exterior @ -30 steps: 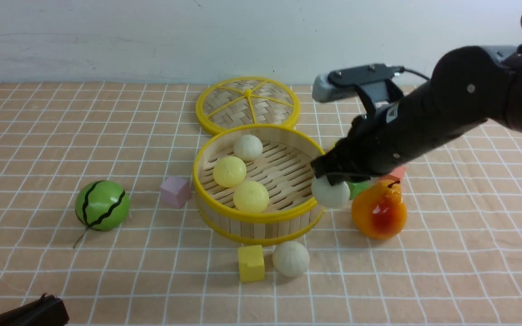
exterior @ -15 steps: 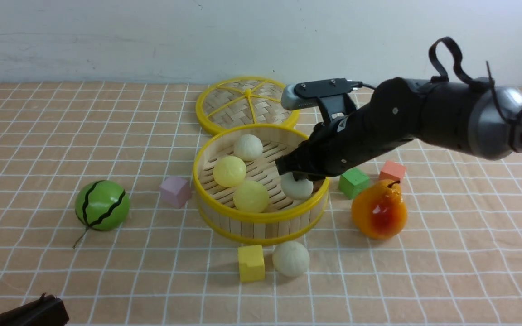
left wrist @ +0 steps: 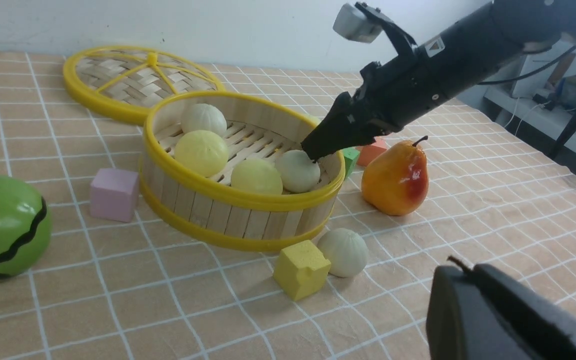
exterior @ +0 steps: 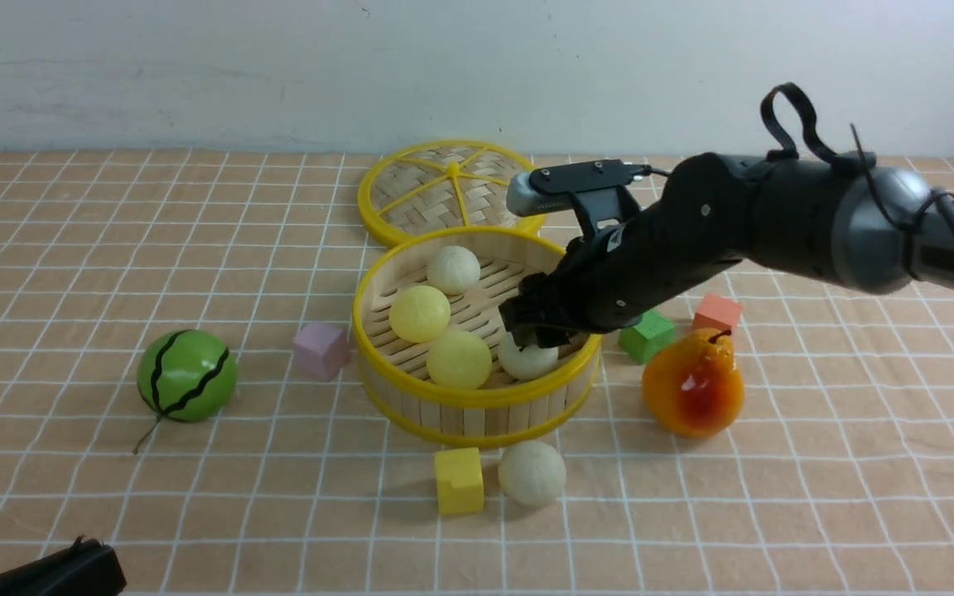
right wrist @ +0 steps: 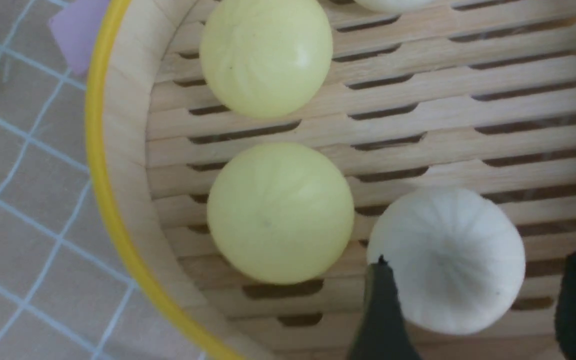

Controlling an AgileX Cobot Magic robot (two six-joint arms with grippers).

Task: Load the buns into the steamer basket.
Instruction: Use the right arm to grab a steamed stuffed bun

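Bamboo steamer basket (exterior: pixel 477 393), round and yellow-rimmed, at the middle of the checked cloth (exterior: pixel 113 248). We count four buns inside it.
- far off-white bun (exterior: pixel 454 269), against the back wall
- left pale yellow bun (exterior: pixel 419 313)
- near pale yellow bun (exterior: pixel 460 358), by the front wall
- pleated off-white bun (exterior: pixel 527 360), just beside the last one and resting on the slats; the right gripper hides its upper part in the front view

Right gripper (exterior: pixel 531 335): directly over the pleated bun, jaws apart. In the right wrist view one finger (right wrist: pixel 380 315) sits at the bun's edge and the other stands clear of it; both are cut off by the frame.

Loose off-white bun (exterior: pixel 532 473): on the cloth in front of the basket, just beside a yellow cube (exterior: pixel 459 480).

Woven lid (exterior: pixel 444 186): flat behind the basket, its near edge covered.

Green cube (exterior: pixel 647 334), partly hidden by the right arm; orange-red cube (exterior: pixel 717 312); glossy pear (exterior: pixel 694 382); pink cube (exterior: pixel 321 349); watermelon ball (exterior: pixel 187 375).

Left gripper (exterior: pixel 38 571): we see only a dark corner, cropped by the frame; its jaws are closed.
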